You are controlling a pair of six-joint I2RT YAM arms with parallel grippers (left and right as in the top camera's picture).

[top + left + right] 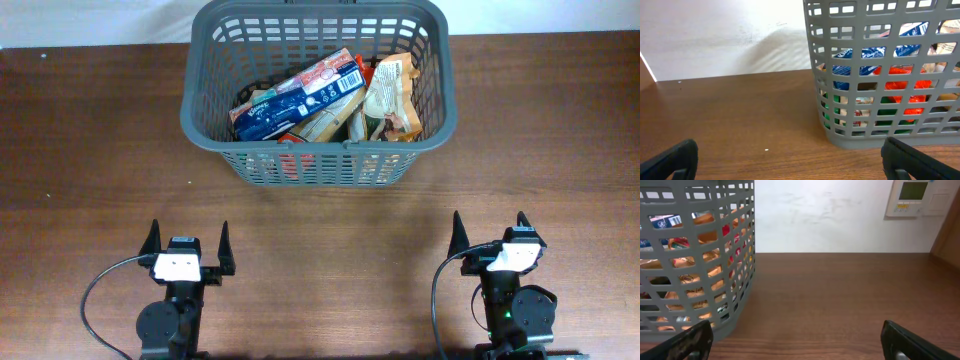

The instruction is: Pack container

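Table (pixel 80 150): container (pixel 300 149) beyond spread claws (pixel 188 228) (pixel 489 218)

Black left end effector (pixel 188 234) and right end effector (pixel 490 222), tapered pointed fingers (pixel 152 240); white wrist blocks (pixel 178 266); thin black looping cables (pixel 86 290); green light (pixel 507 315) on right base (pixel 530 305)

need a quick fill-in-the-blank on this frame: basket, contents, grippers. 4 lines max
1. The left gripper and the right gripper both have their fingers ____, holding nothing.
2. The slotted basket on the wooden table is ____ in colour.
3. The blue box lies ____ the basket, beside a tan bag.
4. In the right wrist view, the basket fills the ____ side of the picture.

Missing words: open; grey; inside; left
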